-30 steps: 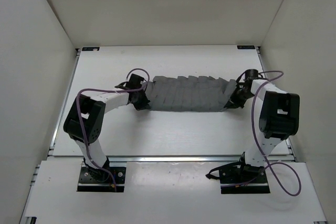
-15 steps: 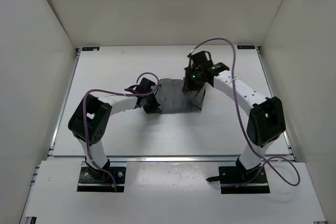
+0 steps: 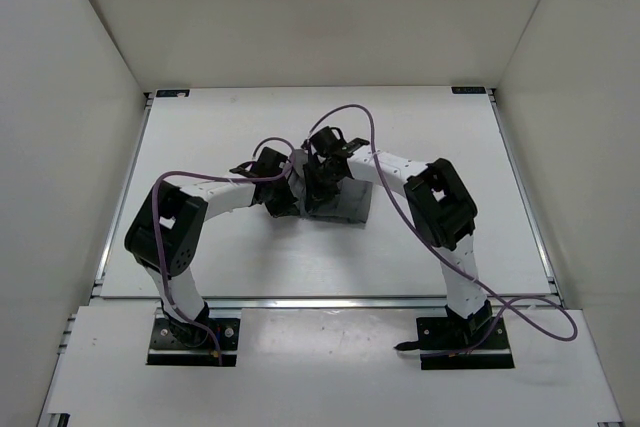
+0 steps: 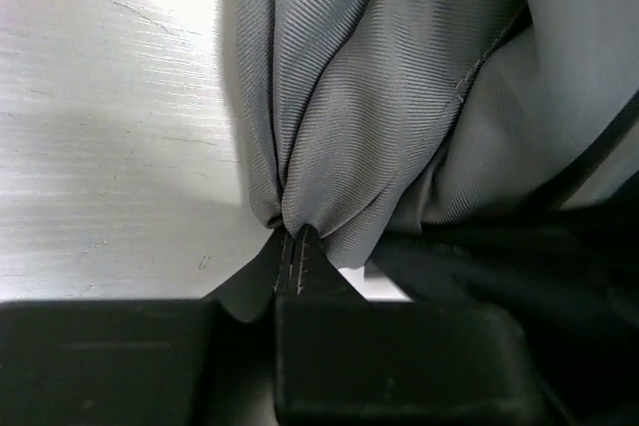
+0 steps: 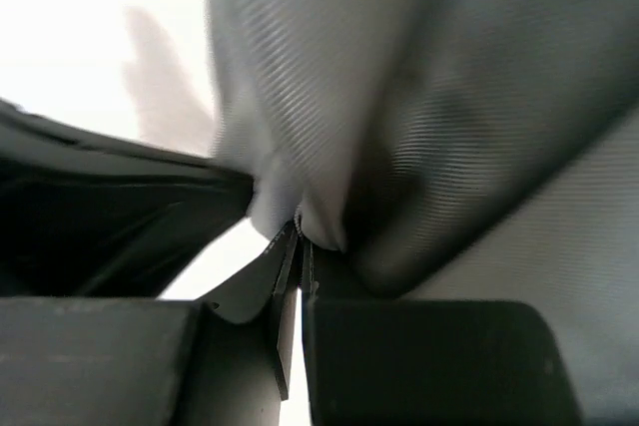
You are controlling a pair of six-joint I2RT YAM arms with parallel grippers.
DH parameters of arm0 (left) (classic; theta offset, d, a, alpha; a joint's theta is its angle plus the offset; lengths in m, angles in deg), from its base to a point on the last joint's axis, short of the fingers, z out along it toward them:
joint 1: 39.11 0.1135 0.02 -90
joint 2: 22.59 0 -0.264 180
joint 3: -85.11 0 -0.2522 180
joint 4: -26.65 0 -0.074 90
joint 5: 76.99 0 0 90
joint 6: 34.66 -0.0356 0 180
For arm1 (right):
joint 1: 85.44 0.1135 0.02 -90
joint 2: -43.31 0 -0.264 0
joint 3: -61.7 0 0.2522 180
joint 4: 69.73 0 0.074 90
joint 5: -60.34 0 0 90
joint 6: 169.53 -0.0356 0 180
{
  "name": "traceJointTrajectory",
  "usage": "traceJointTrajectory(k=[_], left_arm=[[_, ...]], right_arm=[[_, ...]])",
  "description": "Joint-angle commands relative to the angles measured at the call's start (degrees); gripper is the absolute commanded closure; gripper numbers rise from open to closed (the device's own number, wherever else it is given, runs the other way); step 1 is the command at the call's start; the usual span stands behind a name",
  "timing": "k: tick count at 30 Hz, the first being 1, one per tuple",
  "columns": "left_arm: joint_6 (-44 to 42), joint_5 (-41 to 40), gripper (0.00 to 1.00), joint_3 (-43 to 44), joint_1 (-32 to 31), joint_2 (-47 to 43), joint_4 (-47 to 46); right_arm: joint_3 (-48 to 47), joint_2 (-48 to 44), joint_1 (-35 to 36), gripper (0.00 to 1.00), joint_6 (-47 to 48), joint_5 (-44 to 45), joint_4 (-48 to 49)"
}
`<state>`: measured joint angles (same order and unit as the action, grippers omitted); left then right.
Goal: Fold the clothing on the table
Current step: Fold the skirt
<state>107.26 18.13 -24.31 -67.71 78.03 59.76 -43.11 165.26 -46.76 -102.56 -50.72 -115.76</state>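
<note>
The right tool (image 3: 314, 173), clenched on one end of the clothing (image 3: 343, 203), has swung across to just beside the left tool (image 3: 284, 191), itself clenched on the other end, so the first fold looks nearly made. A second ago the clothing stretched wide across the middle of the frame; now it lies doubled in a compact bundle near the centre of the counter (image 3: 450, 237).

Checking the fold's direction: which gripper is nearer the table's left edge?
Left. The left gripper pinches the clothing closer to the table's left edge; the right gripper pinches it just beyond.
</note>
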Motion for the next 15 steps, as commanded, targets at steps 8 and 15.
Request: traceJointTrajectory(k=[8,15], left_arm=[[-4.6,2.8,1.0,0.0,0.2,-1.4,3.8],[-4.5,4.4,1.0,-2.3,1.1,-2.4,3.0]], right_arm=[[1.3,-7.1,1.8,1.0,2.9,2.0,7.3],[-11.9,1.7,2.5,1.0,7.7,-1.3,-5.1]])
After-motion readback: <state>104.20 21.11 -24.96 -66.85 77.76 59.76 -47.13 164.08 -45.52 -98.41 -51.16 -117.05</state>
